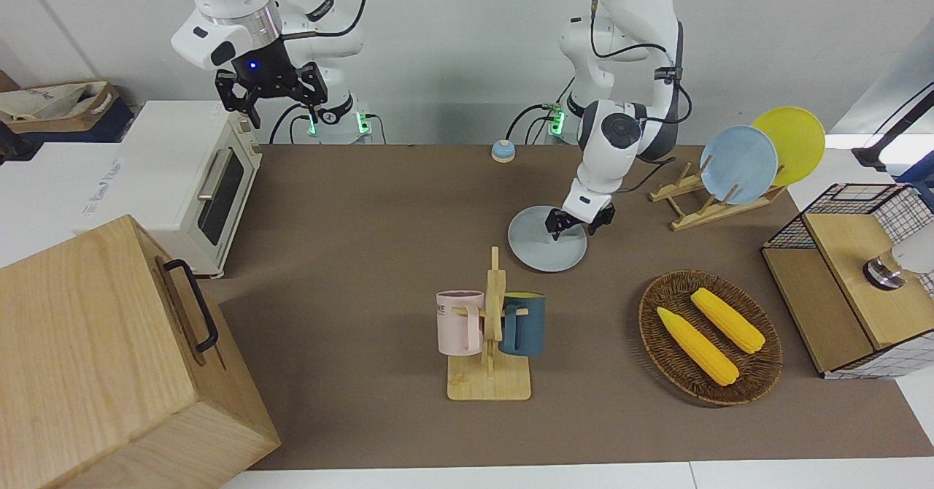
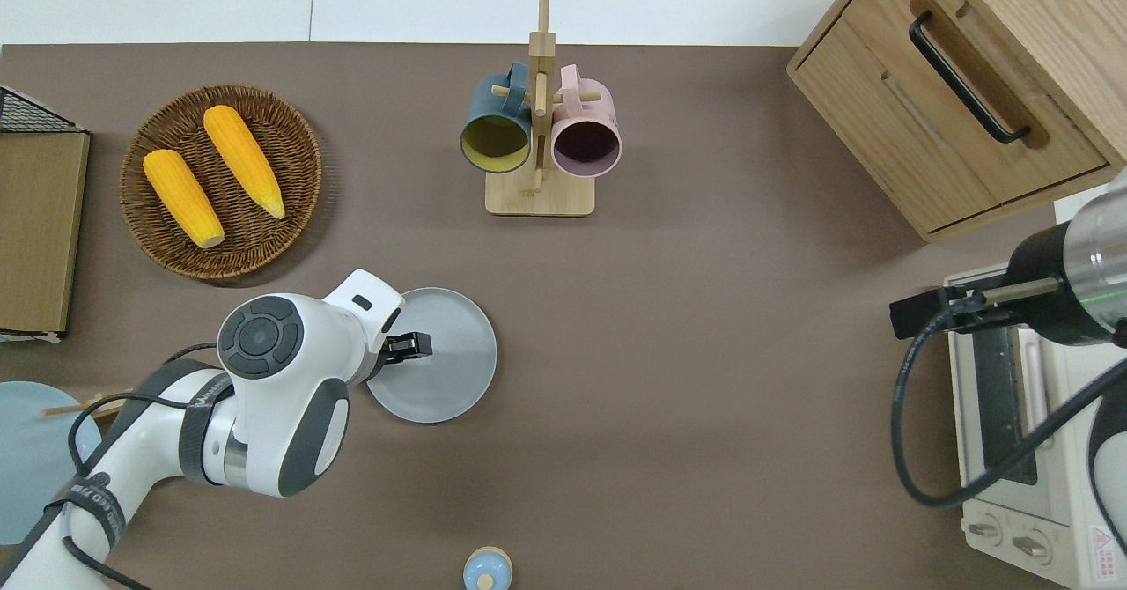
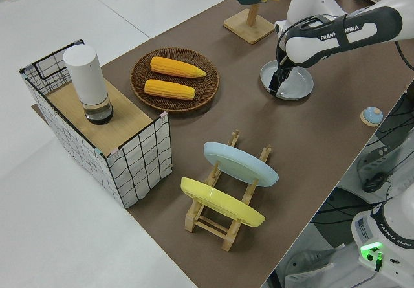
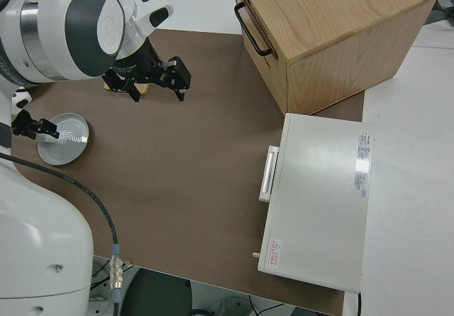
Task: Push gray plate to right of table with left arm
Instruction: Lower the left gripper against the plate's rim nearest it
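Note:
The gray plate (image 1: 543,255) (image 2: 449,370) lies flat on the brown table (image 1: 365,219), nearer to the robots than the mug rack. My left gripper (image 1: 574,228) (image 2: 421,344) is low over the part of the plate toward the left arm's end, just inside the rim. Its fingers look apart and hold nothing. I cannot tell whether the tips touch the plate. Both also show in the left side view: the plate (image 3: 296,86) and the gripper (image 3: 275,90). My right gripper (image 1: 270,95) is parked, open and empty.
A mug rack (image 1: 489,336) with a pink and a dark blue mug stands farther from the robots than the plate. A basket of corn (image 1: 711,339) and a dish rack (image 1: 693,208) with a light blue and a yellow plate are toward the left arm's end. A toaster oven (image 1: 190,182) and a wooden cabinet (image 1: 109,357) are toward the right arm's end.

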Robot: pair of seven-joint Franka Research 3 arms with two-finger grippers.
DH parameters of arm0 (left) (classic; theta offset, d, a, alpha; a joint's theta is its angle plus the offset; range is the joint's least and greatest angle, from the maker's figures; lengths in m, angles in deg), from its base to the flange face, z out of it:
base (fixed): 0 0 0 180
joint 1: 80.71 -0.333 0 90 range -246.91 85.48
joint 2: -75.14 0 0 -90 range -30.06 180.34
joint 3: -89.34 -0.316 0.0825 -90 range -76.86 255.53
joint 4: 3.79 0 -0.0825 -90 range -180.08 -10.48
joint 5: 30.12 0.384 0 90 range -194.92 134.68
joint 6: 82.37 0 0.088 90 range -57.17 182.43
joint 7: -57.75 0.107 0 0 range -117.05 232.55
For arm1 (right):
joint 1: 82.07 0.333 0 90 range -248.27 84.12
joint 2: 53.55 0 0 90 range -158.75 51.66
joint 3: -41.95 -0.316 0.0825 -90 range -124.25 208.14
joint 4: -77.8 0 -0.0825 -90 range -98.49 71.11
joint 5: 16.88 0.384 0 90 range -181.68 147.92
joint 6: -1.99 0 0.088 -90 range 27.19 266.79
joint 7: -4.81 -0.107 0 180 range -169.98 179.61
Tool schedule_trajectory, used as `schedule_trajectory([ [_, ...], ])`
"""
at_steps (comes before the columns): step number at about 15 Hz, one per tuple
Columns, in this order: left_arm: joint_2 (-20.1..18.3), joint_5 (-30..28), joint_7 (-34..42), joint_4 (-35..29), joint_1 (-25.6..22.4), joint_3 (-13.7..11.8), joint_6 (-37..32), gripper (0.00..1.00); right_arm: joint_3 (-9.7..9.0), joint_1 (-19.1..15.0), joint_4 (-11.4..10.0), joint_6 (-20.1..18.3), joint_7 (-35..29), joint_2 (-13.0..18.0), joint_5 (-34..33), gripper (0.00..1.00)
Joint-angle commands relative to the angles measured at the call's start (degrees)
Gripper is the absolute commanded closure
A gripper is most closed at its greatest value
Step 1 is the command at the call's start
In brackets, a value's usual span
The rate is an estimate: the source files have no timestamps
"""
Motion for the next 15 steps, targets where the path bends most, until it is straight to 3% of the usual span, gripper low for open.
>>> schedule_trajectory([
  [1, 0.04, 1.56, -1.57, -0.93, 0.73, -0.56, 1.71, 0.19, -0.86, -1.16, 0.46, -0.86, -0.05, 0.17, 0.59, 0.017],
  [3, 0.04, 1.56, -1.57, -0.93, 0.73, -0.56, 1.71, 0.35, -0.86, -1.16, 0.46, -0.86, -0.14, 0.17, 0.59, 0.017],
  [7, -0.05, 1.56, -1.57, -0.93, 0.64, -0.56, 1.71, 0.93, -0.77, -1.16, 0.46, -0.86, -0.05, 0.17, 0.59, 0.017],
  [8, -0.05, 1.56, -1.57, -0.93, 0.73, -0.56, 1.71, 1.00, -0.77, -1.16, 0.46, -0.94, -0.05, 0.17, 0.59, 0.017],
  [15, 0.13, 1.56, -1.39, -0.93, 0.73, -0.64, 1.53, 1.00, -0.86, -1.16, 0.46, -0.86, -0.05, 0.17, 0.59, 0.017],
])
